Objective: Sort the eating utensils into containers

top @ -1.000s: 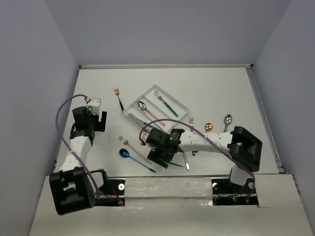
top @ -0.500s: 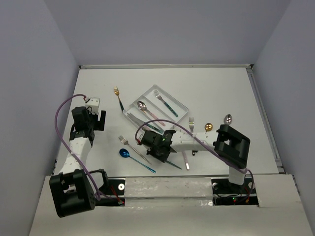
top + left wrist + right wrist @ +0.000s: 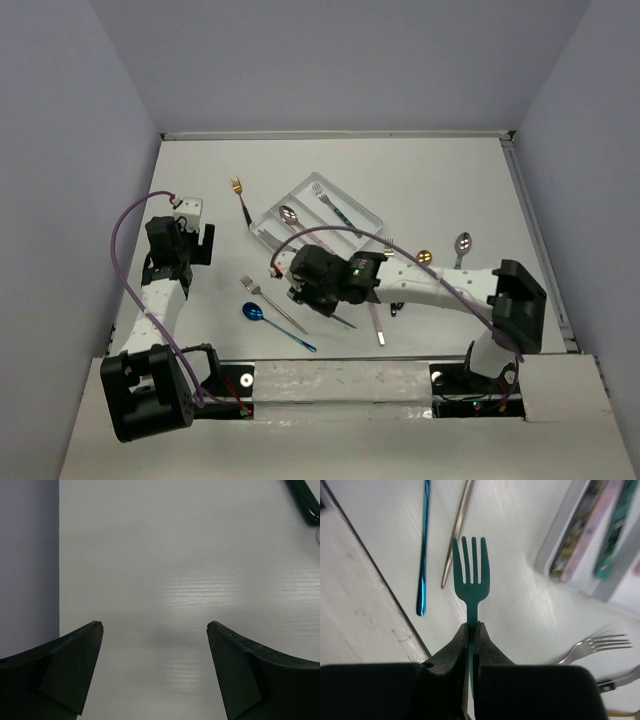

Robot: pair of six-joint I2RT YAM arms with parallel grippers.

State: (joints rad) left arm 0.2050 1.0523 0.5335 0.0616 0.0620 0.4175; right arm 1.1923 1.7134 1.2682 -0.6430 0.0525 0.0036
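My right gripper (image 3: 471,626) is shut on the neck of a teal fork (image 3: 470,575), whose tines point away from the camera above the table. From above, the right gripper (image 3: 303,292) sits just below the white three-compartment tray (image 3: 374,214), and the fork's dark handle (image 3: 341,320) sticks out behind it. The tray holds a pink-handled spoon (image 3: 289,215) and a teal-handled fork (image 3: 336,211). My left gripper (image 3: 187,232) is open at the far left over bare table, its jaws (image 3: 155,625) wide apart with nothing between them.
Loose utensils lie around: a gold fork (image 3: 237,187), a silver fork (image 3: 258,290), a blue spoon (image 3: 255,312), a pink-handled piece (image 3: 378,325), a gold spoon (image 3: 423,258) and a silver spoon (image 3: 463,241). The table's near edge (image 3: 375,575) runs close by.
The right gripper went from open over the teal fork to shut on it, and has carried it up and left toward the tray. The left arm has stayed still.
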